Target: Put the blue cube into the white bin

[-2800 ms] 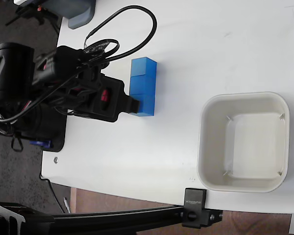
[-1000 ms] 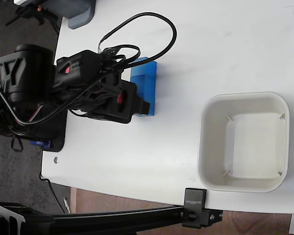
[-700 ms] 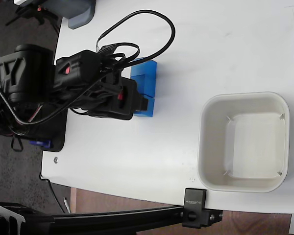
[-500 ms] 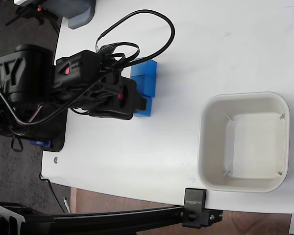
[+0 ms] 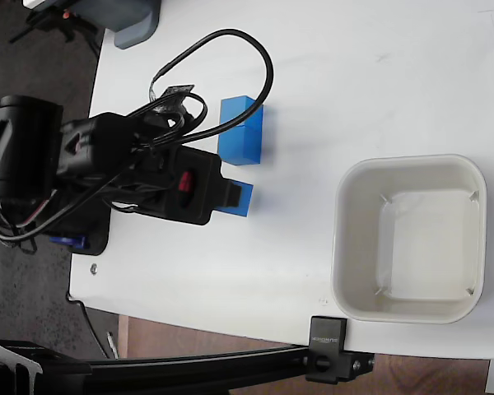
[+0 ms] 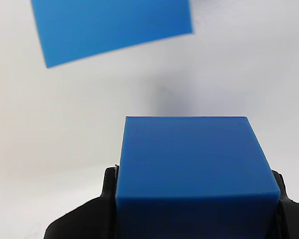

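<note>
**Blue cube clamped, bin well off at three o'clock**

We see the blue cube (image 6: 194, 172) held between the two black fingers (image 6: 108, 199) of the gripper (image 5: 235, 197), which press on its left and right faces in the wrist view. In the fixed view the cube (image 5: 240, 198) pokes out at the gripper's three o'clock end, over the white table (image 5: 354, 74).

At twelve o'clock from it, just apart, the other blue cubes (image 5: 241, 130) sit together on the table as one block; in the wrist view they show as a blurred blue patch (image 6: 112, 27) at the top.

The white bin (image 5: 409, 237) stands well apart toward three o'clock, near the table's lower edge in the fixed view. Black cables (image 5: 222, 58) loop over the arm (image 5: 82, 164).
</note>
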